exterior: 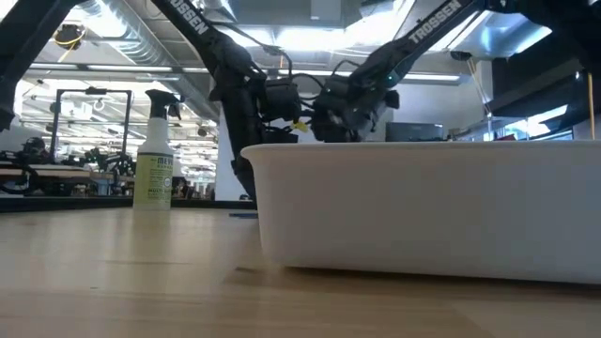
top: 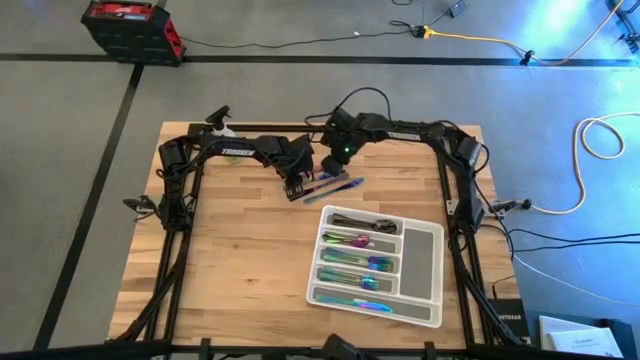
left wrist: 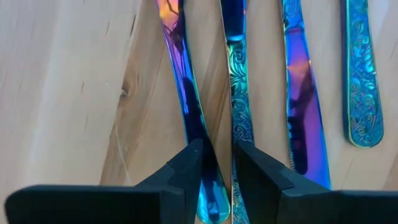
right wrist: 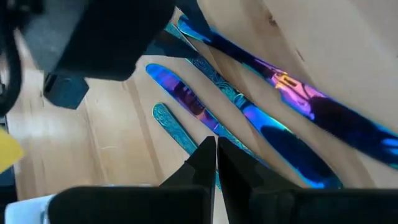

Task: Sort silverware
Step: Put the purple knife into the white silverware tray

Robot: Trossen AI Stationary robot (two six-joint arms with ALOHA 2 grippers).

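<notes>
Wooden table point(top: 240, 270) before you: left gripper point(left wrist: 217, 165) grasps two rainbow knives point(left wrist: 186, 93) from the loose silverware point(top: 335, 186) beyond the tray point(top: 422, 262); right gripper point(right wrist: 216, 163) hovers clenched. Release them next.

In the low view, the white-grey plastic compartment tray point(exterior: 423, 207) hides its contents; the iridescent rainbow metal silverware point(left wrist: 186, 93) runs past both wrist views' edges.

Overhead, table-level, two close downward wrist views
</notes>
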